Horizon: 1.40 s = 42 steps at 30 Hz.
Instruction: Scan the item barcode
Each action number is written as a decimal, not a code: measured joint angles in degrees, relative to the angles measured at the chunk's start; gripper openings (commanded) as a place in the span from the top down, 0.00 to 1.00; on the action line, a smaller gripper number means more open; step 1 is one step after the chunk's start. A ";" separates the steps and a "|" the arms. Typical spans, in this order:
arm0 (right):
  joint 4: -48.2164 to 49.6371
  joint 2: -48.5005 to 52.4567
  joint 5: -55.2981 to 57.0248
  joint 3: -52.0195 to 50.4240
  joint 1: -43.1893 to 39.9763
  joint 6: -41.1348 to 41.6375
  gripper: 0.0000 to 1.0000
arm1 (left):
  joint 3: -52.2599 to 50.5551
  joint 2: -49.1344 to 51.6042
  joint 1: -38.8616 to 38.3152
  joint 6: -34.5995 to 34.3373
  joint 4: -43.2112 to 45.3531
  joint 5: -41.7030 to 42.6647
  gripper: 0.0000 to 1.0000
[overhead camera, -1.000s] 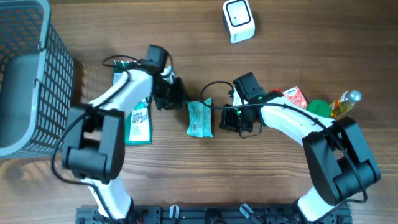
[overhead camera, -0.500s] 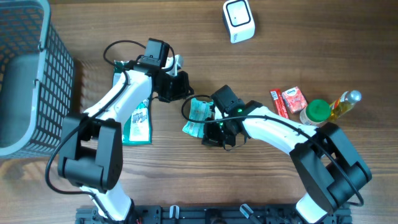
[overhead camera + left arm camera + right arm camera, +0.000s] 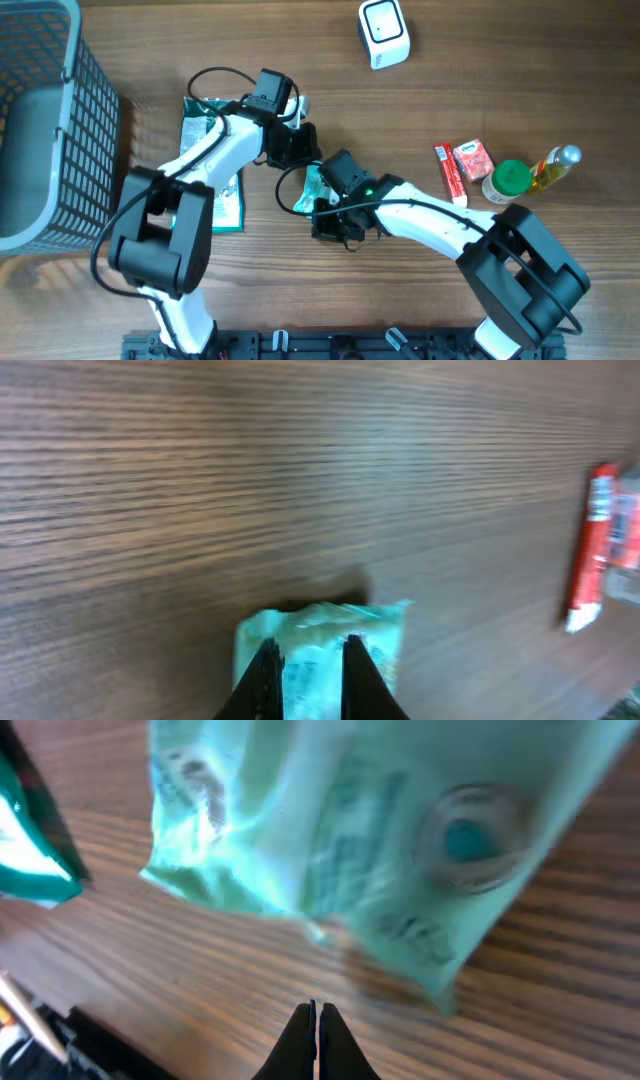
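So the left gripper (image 3: 310, 650) pinches the teal packet (image 3: 320, 618), print too blurry to read. The right gripper (image 3: 316, 1012) is closed, empty. Open table (image 3: 250, 460) ahead.

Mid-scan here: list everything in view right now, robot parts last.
basket: one, grey, far left
scanner: one, white, top centre
green packet: one, dark green and white, right of the basket
teal packet: one, light teal, centre
red carton: one, red, right side
red stick: one, red and white, left of the carton
jar: one, green lid, right of the carton
bottle: one, yellow, far right
table: one, brown wood
left pincer: one, black, shut on the teal packet
right pincer: one, black, shut, empty
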 measured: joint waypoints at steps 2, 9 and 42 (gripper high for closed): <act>0.11 0.00 1.57 0.00 -0.02 0.24 0.96 | 0.00 1.05 0.00 0.09 -0.15 -1.09 0.90; 0.26 0.00 9.09 0.00 -0.02 0.48 0.96 | 0.07 2.08 0.00 0.22 -4.61 -3.37 0.89; 4.94 -2.99 -14.08 0.76 -16.94 -16.70 0.96 | 0.35 -1.18 -3.02 0.42 -1.49 -1.86 0.83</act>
